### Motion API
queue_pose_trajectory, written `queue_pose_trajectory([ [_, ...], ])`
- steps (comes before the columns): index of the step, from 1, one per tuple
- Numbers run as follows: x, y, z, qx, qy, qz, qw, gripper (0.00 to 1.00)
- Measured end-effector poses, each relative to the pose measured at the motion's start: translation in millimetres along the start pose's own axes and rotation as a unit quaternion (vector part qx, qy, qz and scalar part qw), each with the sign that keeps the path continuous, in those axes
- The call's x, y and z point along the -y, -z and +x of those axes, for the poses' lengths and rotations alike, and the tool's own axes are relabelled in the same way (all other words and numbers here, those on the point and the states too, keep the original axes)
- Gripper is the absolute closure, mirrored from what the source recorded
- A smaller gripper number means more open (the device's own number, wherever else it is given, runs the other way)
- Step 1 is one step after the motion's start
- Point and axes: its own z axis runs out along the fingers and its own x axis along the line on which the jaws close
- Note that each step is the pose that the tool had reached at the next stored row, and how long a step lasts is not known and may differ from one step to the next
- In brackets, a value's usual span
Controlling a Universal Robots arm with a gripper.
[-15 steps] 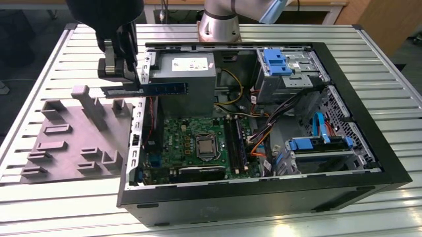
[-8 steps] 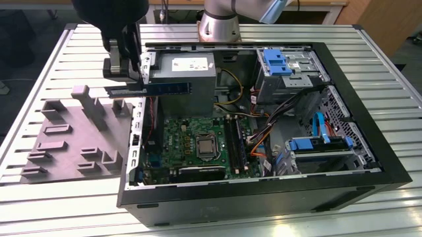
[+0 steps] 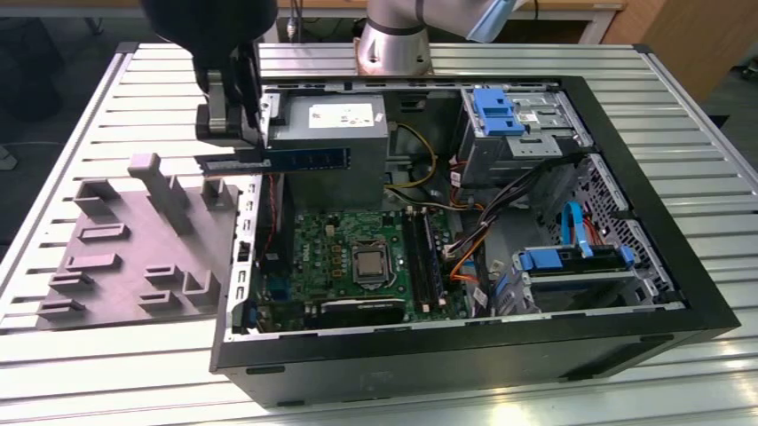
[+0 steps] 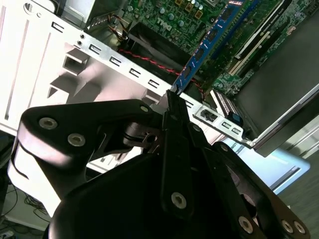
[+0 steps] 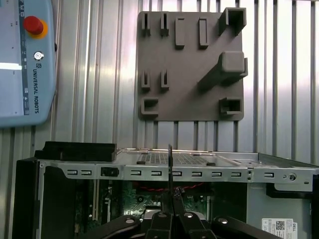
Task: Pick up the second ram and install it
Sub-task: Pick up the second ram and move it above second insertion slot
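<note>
Gripper (image 4: 172, 99) clamped on one end of the second ram (image 4: 209, 42), above the open case (image 3: 474, 355) near the white-labelled power supply (image 3: 355, 135)

Matt black pincer (image 4: 173, 97), shiny ribbed metal table (image 3: 698, 177).

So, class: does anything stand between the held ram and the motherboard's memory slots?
Nothing visible does. The gripper holds the second ram above the case, beside the power supply; the memory slots lie uncovered, cables beside them on the exterior view's right.
</note>
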Motion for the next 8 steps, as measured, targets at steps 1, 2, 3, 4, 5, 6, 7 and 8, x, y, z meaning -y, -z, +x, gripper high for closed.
queue_pose_trajectory([
  [1,0.7,0.1,0.0,0.0000,0.000,0.0000,1.0000,0.88],
  [2,1.5,0.1,0.0,0.0000,0.000,0.0000,1.0000,0.88],
  [3,2.2,0.1,0.0,0.0000,0.000,0.0000,1.0000,0.88],
  [4,2.9,0.2,0.0,0.0000,0.000,0.0000,1.0000,0.88],
  [5,3.6,0.2,0.1,0.0000,0.000,0.0000,1.0000,0.88],
  [6,4.3,0.2,0.1,0.0000,0.000,0.0000,1.0000,0.88],
  [7,5.0,0.2,0.1,0.0000,0.000,0.0000,1.0000,0.88],
  [8,5.7,0.3,0.1,0.0000,0.000,0.0000,1.0000,0.88],
])
